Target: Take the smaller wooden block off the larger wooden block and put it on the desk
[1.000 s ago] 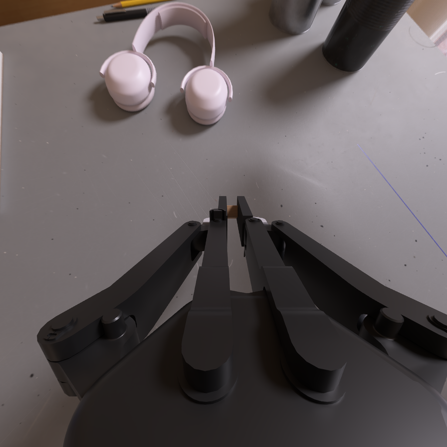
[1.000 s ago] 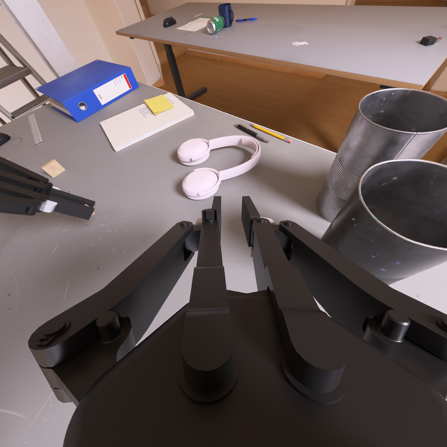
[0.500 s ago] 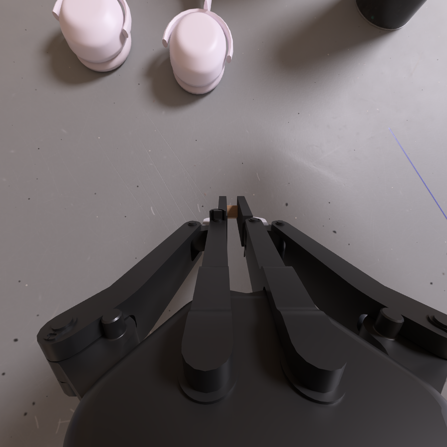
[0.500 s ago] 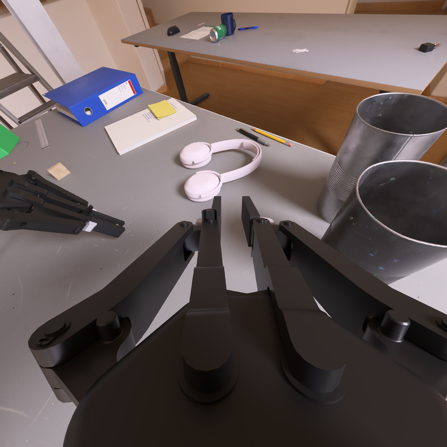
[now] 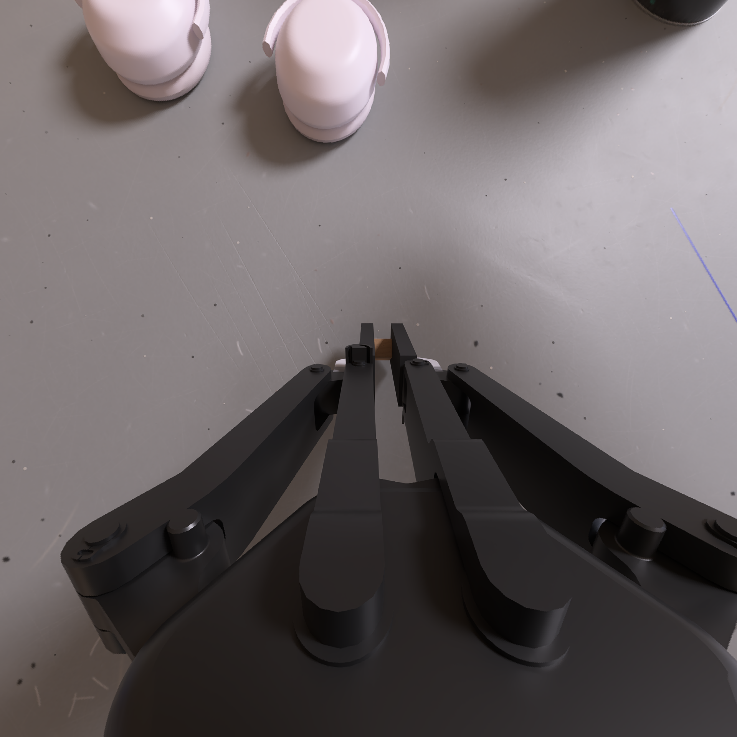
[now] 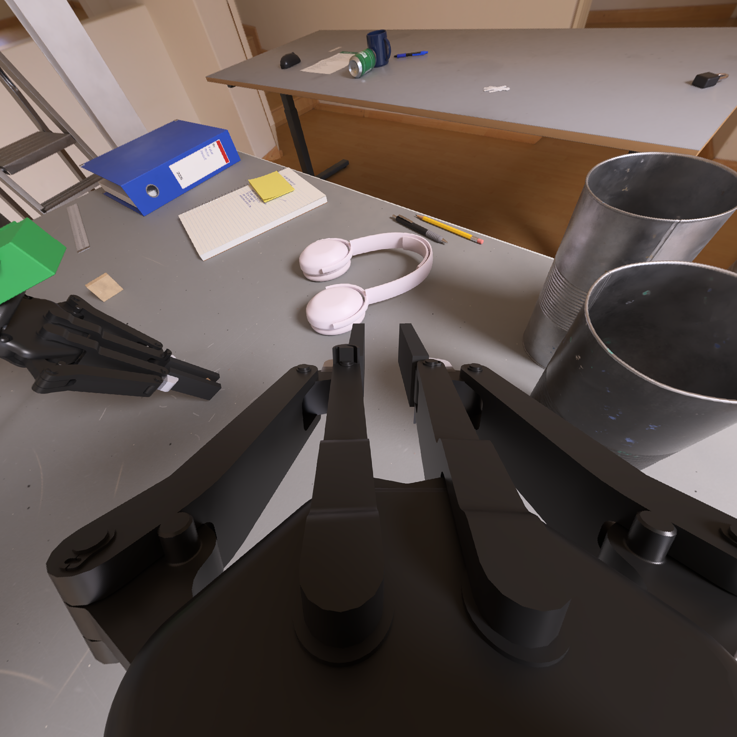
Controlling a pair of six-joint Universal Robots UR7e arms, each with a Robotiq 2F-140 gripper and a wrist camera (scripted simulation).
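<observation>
My left gripper [image 5: 383,339] is shut on the smaller wooden block [image 5: 383,349], a small tan piece pinched between the fingertips. It is held low over the grey desk [image 5: 159,259], just short of the pink headphones [image 5: 327,71]. In the right wrist view the left gripper [image 6: 207,383] hangs close to the desk at the left. The larger wooden block [image 6: 103,286], a flat tan square, lies behind it on the desk. My right gripper [image 6: 381,339] is empty, its jaws a narrow gap apart, near the headphones [image 6: 359,279].
Two metal cylinders [image 6: 646,239] [image 6: 658,359] stand at the right. A notepad with yellow sticky notes [image 6: 247,215], a blue binder [image 6: 167,163], a ruler [image 6: 77,231], and a pen and pencil [image 6: 438,231] lie at the back. A green box shape [image 6: 28,259] is at the left edge.
My left gripper has carried the smaller block forward toward the headphones and lower toward the desk. The right wrist view has shifted slightly; the right jaws keep the same gap.
</observation>
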